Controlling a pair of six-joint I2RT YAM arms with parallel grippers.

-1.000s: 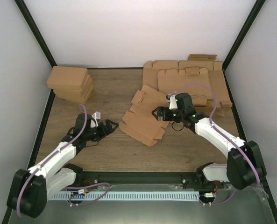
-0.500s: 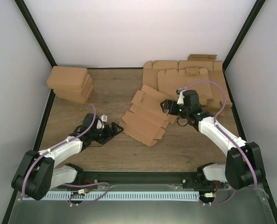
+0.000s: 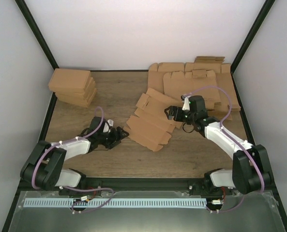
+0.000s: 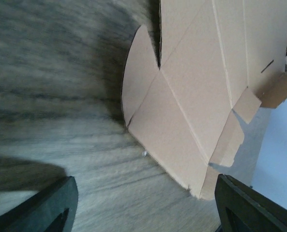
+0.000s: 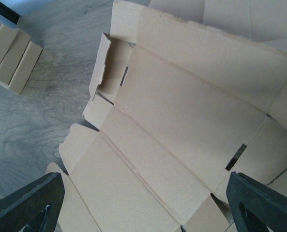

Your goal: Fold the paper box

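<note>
The paper box (image 3: 150, 123) lies flat and unfolded on the middle of the wooden table, with crease lines, side flaps and small tabs showing. My left gripper (image 3: 122, 133) is open and low over the table, just left of the box's near-left edge. In the left wrist view the box (image 4: 191, 92) fills the upper right, ahead of the open left gripper (image 4: 145, 212), which holds nothing. My right gripper (image 3: 172, 113) is open above the box's right end. In the right wrist view the box (image 5: 182, 125) lies spread below the open, empty right gripper (image 5: 143, 208).
A stack of shallow brown boxes (image 3: 73, 86) stands at the back left and also shows in the right wrist view (image 5: 10, 53). Several overlapping flat cardboard sheets (image 3: 196, 82) lie at the back right, right behind the right gripper. White walls and black posts enclose the table.
My left gripper has moved down and slightly right to the box's left edge. My right gripper has shifted slightly right and back over the box's right end. The box has not moved.
</note>
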